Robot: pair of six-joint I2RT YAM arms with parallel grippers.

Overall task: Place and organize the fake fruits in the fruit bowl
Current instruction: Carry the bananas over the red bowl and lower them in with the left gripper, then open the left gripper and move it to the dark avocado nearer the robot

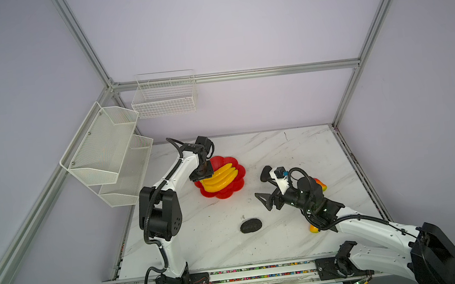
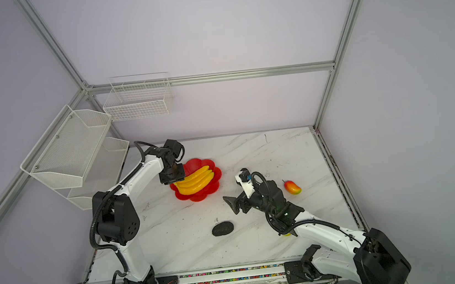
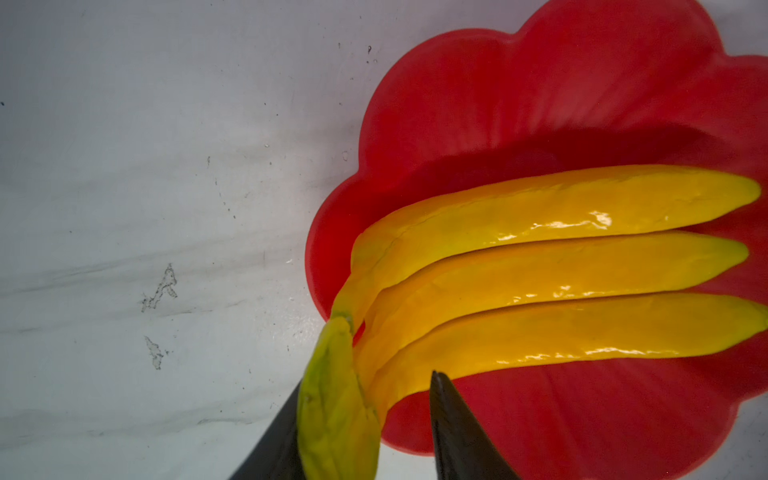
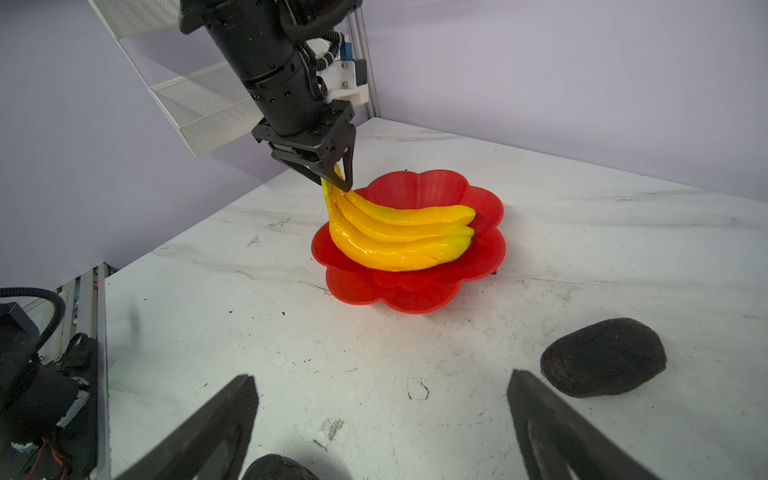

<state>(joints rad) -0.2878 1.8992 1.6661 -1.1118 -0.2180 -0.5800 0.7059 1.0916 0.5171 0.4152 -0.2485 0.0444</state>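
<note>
Noted left gripper (image 4: 338, 185) half-parted, astride stem of bananas (image 3: 540, 266), not clamped. Found bunch just beyond fingertips (image 3: 442, 403), resting in fruit bowl (image 4: 415, 303). Noted right gripper (image 4: 380, 376) wide, empty. Outstanding on table (image 1: 279, 148): avocado (image 4: 602, 357) near right fingertips (image 4: 540, 415), mango (image 2: 292, 187) farther off.

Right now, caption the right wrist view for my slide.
Left claw straddles the stem of the bananas resting in the bowl; an avocado near the open right claw.

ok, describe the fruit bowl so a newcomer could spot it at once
Start at the marble tabletop and look at its back half, left of centre, by the left gripper. The fruit bowl is the shallow red dish with a petal-shaped rim, bananas lying in it; the white wire baskets hang on the walls.
</note>
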